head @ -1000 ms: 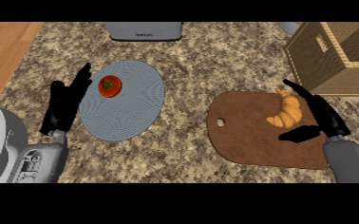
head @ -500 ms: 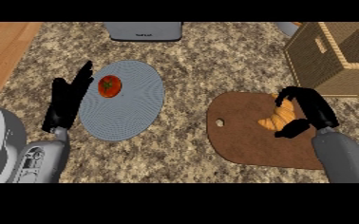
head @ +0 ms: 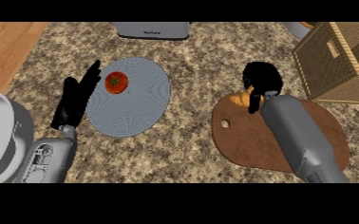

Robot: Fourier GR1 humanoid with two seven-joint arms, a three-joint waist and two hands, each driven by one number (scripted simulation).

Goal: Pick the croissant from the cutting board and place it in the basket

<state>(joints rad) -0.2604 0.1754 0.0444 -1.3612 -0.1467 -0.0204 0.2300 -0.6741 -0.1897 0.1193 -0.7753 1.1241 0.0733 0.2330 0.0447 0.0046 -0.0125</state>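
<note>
My right hand point(head: 262, 79) has swung toward ten o'clock since a moment ago, fingers curled around the croissant point(head: 243, 96) above the cutting board point(head: 252, 142); basket point(head: 329, 61) waits at two o'clock. Left hand point(head: 73, 102) rests open.

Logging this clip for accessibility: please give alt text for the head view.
The right robot hand curls around a croissant at the brown cutting board's far edge, beside a wicker basket. The left robot hand rests open beside a grey plate holding a tomato.
</note>
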